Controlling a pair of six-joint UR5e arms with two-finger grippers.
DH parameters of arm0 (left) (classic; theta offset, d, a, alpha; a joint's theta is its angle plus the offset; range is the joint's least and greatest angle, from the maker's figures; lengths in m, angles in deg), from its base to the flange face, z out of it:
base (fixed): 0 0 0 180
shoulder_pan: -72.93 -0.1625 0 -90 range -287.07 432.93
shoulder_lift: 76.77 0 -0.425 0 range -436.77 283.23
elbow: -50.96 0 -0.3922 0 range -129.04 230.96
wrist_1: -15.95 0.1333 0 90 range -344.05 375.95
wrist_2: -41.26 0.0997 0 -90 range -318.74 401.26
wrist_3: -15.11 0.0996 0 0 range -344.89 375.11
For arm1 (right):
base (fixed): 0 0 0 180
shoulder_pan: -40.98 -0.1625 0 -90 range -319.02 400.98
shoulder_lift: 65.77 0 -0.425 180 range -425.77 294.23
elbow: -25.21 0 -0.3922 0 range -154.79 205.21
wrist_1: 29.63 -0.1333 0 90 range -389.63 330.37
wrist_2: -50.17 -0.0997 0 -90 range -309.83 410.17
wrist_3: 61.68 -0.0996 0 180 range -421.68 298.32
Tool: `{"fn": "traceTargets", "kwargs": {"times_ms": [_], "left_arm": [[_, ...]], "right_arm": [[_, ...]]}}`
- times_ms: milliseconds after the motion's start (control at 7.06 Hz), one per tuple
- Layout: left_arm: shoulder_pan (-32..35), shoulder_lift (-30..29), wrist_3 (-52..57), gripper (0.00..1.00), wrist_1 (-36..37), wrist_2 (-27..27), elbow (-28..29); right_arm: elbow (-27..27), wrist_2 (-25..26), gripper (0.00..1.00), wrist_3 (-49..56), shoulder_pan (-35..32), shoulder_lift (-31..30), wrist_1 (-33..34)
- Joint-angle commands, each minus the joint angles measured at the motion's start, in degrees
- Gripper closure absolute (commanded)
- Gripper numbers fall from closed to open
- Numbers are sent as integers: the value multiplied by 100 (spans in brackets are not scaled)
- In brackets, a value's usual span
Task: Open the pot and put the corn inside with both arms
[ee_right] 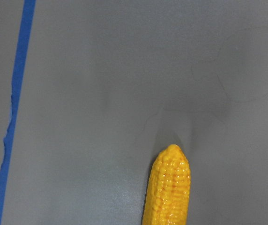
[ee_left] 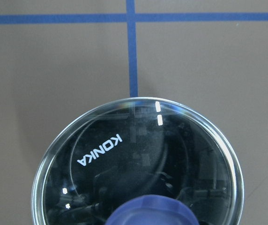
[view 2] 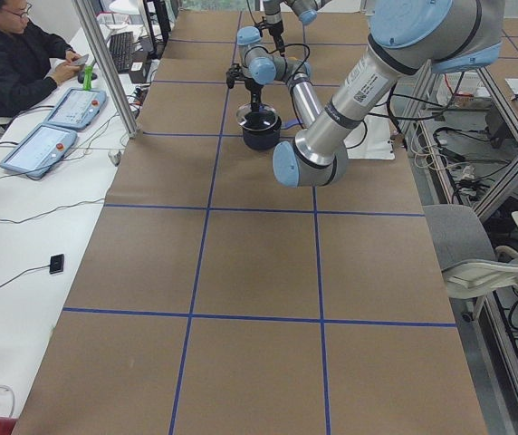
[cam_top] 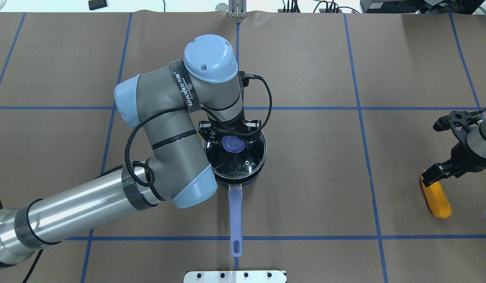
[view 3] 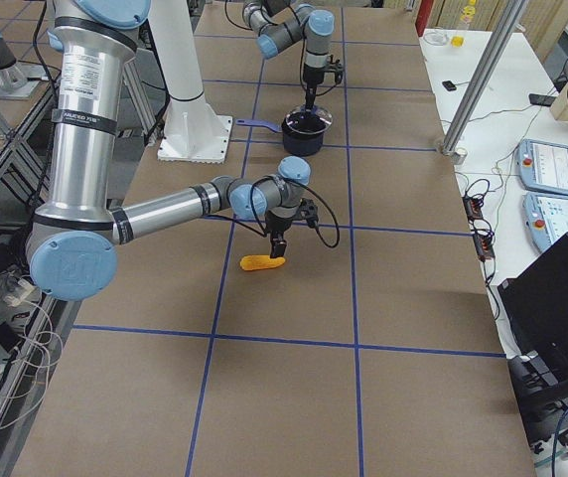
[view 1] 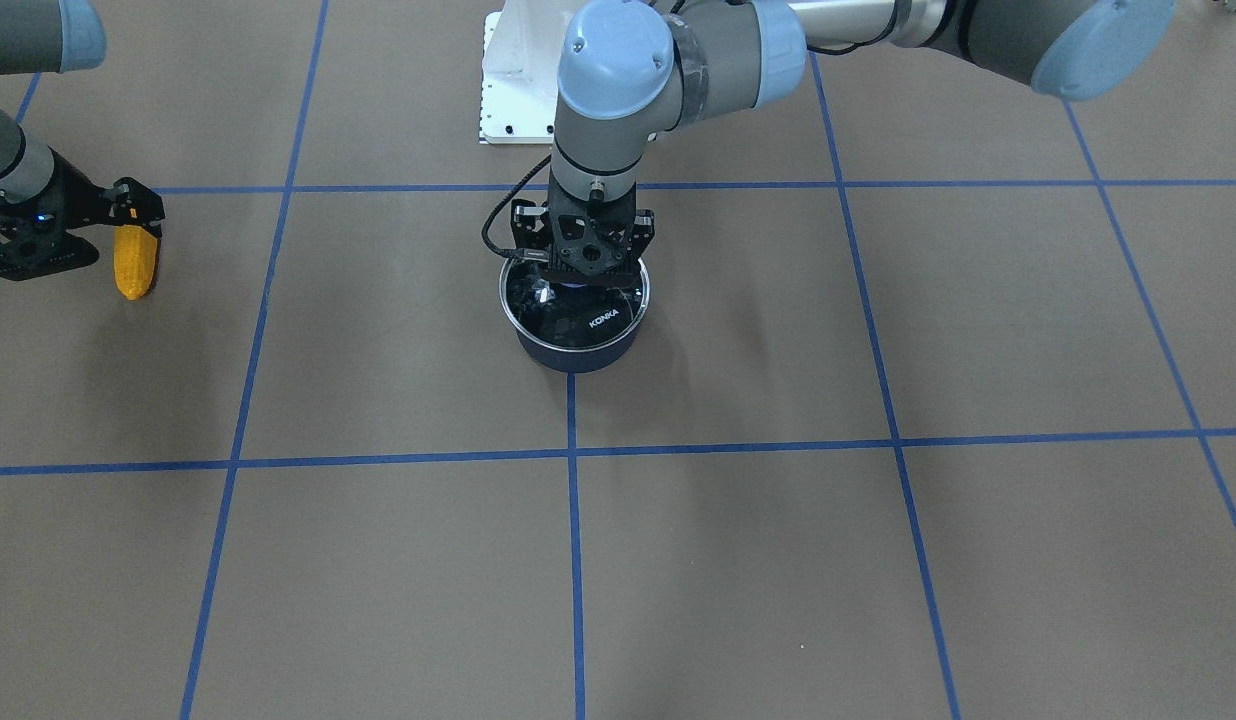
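The navy pot point(view 1: 578, 355) stands at the table's middle, its purple-blue handle point(cam_top: 235, 212) pointing at the robot. The glass lid point(ee_left: 138, 159) lies on it. My left gripper point(cam_top: 234, 135) points straight down over the lid, with its fingers against both sides of the purple knob point(cam_top: 233, 146). The corn point(cam_top: 436, 200) lies far to the robot's right, and it also shows in the front view point(view 1: 136, 265) and the right wrist view point(ee_right: 169, 187). My right gripper point(cam_top: 432, 175) is tilted over one end of the corn. Its fingertips are open.
Blue tape lines point(view 1: 573, 455) divide the brown table into squares. A white base plate point(cam_top: 235, 276) sits at the robot's edge. An operator point(view 2: 14, 54) sits beside the table with tablets point(view 2: 42, 149), behind a metal post point(view 2: 105, 72).
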Motion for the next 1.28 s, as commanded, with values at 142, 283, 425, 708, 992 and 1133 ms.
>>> {"fn": "traceTargets", "kwargs": {"times_ms": [142, 283, 425, 708, 992, 1133], "left_arm": [[650, 163, 221, 38, 108, -343, -289], [922, 365, 597, 38, 204, -485, -403], [1133, 480, 931, 38, 387, -495, -552], [1328, 578, 1285, 37, 827, -495, -851], [1434, 692, 1347, 37, 829, -504, -896], [1521, 1032, 1626, 37, 829, -565, -1122]], "right_arm": [[173, 369, 0, -58, 226, -87, -331], [374, 362, 0, -293, 261, -305, -1108], [429, 344, 0, -731, 349, -377, -1595], [455, 309, 0, -744, 437, -326, -1626], [552, 309, 0, -727, 438, -334, -1617], [543, 317, 0, -718, 429, -343, -1617]]}}
